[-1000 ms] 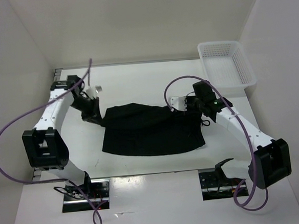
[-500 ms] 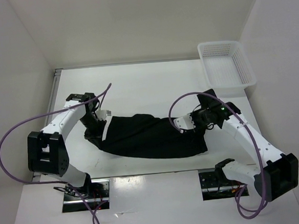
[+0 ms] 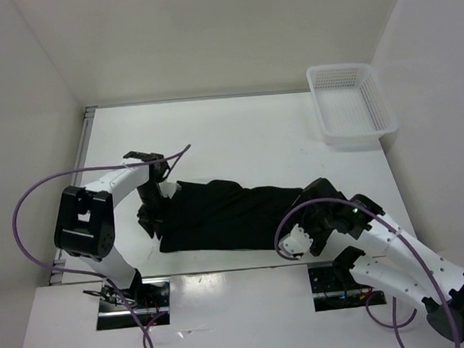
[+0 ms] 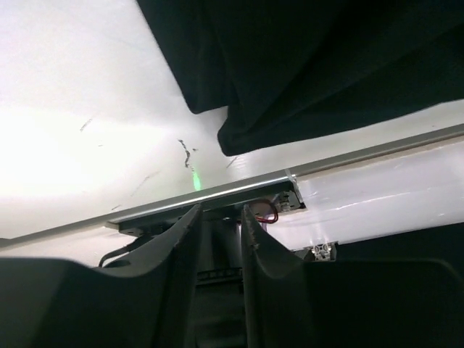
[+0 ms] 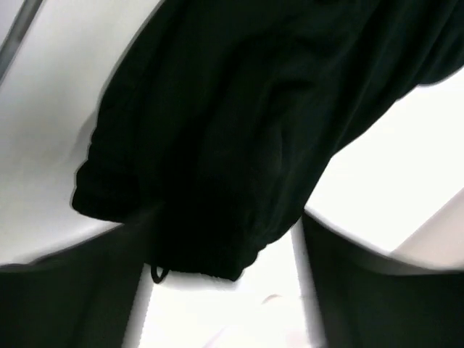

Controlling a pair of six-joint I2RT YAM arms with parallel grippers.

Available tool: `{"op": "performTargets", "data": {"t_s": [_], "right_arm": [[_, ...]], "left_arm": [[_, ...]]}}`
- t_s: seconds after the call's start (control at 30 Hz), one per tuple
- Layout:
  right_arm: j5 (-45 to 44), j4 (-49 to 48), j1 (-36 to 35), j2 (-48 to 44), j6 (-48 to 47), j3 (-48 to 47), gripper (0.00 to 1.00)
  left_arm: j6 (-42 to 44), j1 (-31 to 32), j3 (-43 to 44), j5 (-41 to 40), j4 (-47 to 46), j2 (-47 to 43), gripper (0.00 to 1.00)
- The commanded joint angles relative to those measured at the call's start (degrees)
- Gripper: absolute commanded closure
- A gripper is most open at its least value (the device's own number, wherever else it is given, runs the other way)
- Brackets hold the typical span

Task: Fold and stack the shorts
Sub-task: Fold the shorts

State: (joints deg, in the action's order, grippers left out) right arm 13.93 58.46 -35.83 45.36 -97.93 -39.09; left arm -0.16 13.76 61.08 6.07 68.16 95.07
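The black shorts (image 3: 231, 215) lie folded into a long band across the near half of the white table (image 3: 237, 134). My left gripper (image 3: 149, 219) hovers at their left end. In the left wrist view its fingers (image 4: 255, 235) stand a little apart, nothing lies between them, and the gripper (image 4: 221, 212) is clear of the shorts (image 4: 304, 65). My right gripper (image 3: 309, 231) is at the right end. Its jaws (image 5: 225, 221) are spread wide. The gathered waist edge of the shorts (image 5: 217, 145), with a drawstring loop (image 5: 157, 273), lies loose between them.
A white mesh basket (image 3: 350, 102) stands at the table's far right corner. The metal rail of the near table edge (image 4: 217, 192) runs just past the left gripper. Purple cables (image 3: 28, 212) loop from both arms.
Both arms pulled the far edge of the shorts toward the near edge, folding them into a narrower band. Both grippers then opened and let go of the fabric.
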Motion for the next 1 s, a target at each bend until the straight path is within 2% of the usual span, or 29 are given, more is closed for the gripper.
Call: {"op": "performTargets", "data": {"t_s": [0.0,0.1,0.13,0.23,0.27,0.33,0.47,0.53,0.67,0.8,0.9,0.97], "right_arm": [[0.2,-1.0,-1.0,-1.7,-0.1,0.9,0.01],[2.0,-1.0,-1.0,-3.1,2.4,-2.9,0.0],[4.8,-1.0,-1.0,-3.8,4.9,-4.5,0.0],[7.3,-6.4,-1.0,-3.3,12.0,-10.3,0.0],[6.5,-10.9,-1.0,-0.9,17.3,-11.7,0.0],[4.7,-13.1,-0.4,3.0,22.1,-13.5,0.0],[7.9,-10.0,6.7,16.5,28.8,-15.4,0.05],[6.2,-9.2,9.0,20.7,31.3,-15.4,0.09],[1.6,-10.4,16.2,33.3,31.3,-15.9,0.14],[0.9,-11.9,17.6,42.9,36.1,-19.9,0.18],[-0.1,-14.8,18.1,46.6,39.5,-20.6,0.19],[-0.7,-16.2,18.1,48.2,40.2,-20.6,0.2]], "left_arm": [[0.2,-1.4,2.5,-2.4,-0.2,1.2,0.64],[0.2,-5.5,9.0,0.5,-0.2,2.5,0.61],[0.2,-6.5,14.3,1.8,-1.1,3.1,0.6],[0.2,-8.1,21.3,5.7,-5.2,7.9,0.56],[0.2,-8.1,25.3,5.7,-5.8,9.9,0.56],[0.2,-6.5,29.1,8.1,-5.8,16.1,0.56],[0.2,-4.8,36.6,11.2,-5.8,24.8,0.56],[0.2,-4.3,38.8,11.2,-7.2,26.0,0.56],[0.2,-3.0,38.9,11.9,-8.7,26.7,0.55],[0.2,-0.9,37.5,11.9,-9.3,28.2,0.54],[0.2,-0.2,35.7,9.8,-10.7,28.8,0.54],[0.2,-0.2,34.4,7.8,-12.0,29.4,0.58]]}}
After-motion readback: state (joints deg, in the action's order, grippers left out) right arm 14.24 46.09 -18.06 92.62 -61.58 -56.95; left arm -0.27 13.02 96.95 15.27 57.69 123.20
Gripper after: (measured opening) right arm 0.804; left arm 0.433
